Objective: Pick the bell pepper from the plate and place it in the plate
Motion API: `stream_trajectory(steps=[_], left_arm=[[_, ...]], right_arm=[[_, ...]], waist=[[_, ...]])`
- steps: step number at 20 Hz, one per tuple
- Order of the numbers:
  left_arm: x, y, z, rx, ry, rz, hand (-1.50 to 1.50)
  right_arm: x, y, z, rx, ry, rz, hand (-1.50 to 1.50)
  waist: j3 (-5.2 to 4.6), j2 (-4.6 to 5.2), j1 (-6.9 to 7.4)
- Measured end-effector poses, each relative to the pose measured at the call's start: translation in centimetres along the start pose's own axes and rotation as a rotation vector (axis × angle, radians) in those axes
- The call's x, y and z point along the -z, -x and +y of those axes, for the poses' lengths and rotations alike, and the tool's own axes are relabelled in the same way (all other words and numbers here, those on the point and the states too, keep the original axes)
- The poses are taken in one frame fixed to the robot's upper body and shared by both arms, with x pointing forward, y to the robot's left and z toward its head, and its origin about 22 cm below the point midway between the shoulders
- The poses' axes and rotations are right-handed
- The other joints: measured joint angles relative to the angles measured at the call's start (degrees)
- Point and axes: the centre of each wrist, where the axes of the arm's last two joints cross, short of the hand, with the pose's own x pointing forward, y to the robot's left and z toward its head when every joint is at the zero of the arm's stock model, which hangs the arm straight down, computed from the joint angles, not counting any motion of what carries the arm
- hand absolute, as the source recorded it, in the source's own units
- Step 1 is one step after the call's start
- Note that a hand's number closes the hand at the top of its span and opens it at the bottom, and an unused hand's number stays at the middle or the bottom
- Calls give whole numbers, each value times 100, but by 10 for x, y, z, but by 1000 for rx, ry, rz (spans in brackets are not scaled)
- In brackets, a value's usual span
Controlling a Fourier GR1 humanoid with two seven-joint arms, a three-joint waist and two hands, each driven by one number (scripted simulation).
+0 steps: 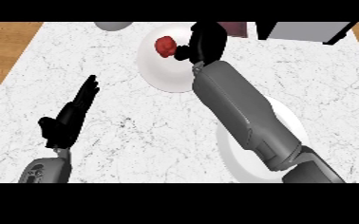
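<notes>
The red bell pepper (166,46) lies on the far plate (157,78), just beside the right hand (207,40), whose fingers are released, so the hand should straddle the pepper before closing, then lift clear toward the near plate (237,163).

Counter (140,123): white marble look, fine grey veining, smooth, low sheen.

Wood strip (17,40), upper left of frame: warm brown, faint grain, matt.

Upper plate (157,73), top centre: white, smooth, glazed like ceramic.

Lower plate (293,121), lower right: same smooth white finish.

Bell pepper (165,46): red, lumpy skin, slight gloss.

Right forearm (238,109): grey hard shell, smooth, satin. Plastic or painted metal, cannot tell which.

Left robot hand (67,118), lower left, and right robot hand (205,42), top centre: black, matt, no highlights.
</notes>
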Motion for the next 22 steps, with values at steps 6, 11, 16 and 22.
stream_trajectory(steps=[6,11,16,22], left_arm=[[8,-5,-5,-2,17,-8,0],[5,-1,0,-1,-2,-3,0],[1,2,7,-5,-34,15,0],[-7,6,12,-8,-62,34,0]], right_arm=[[8,7,4,94,18,78,-150],[10,8,0,274,113,85,-150],[3,21,-4,468,159,108,-150],[-17,67,-9,624,182,104,-150]], waist=[[2,27,64],[7,-2,-29],[14,-45,-188],[15,-102,-423]])
